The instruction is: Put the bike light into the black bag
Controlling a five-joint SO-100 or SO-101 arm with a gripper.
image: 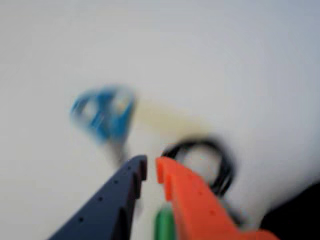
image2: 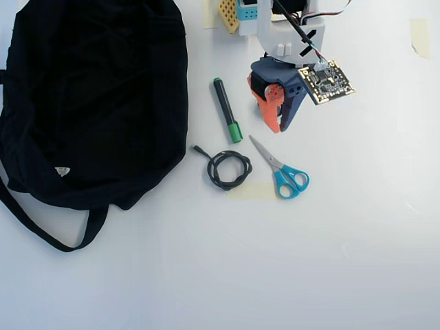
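Observation:
The bike light does not show in either view. The black bag lies at the left of the overhead view, with its strap looping toward the lower left; a dark corner of the black bag shows in the blurred wrist view. My gripper, with one orange and one dark blue finger, hovers right of the bag, above the table between a green marker and scissors. In the wrist view the gripper has its tips almost touching and nothing between them.
A green marker lies left of the gripper. Blue-handled scissors and a coiled black cable lie just below it. A strip of pale tape sticks to the table. The arm's base is at the top.

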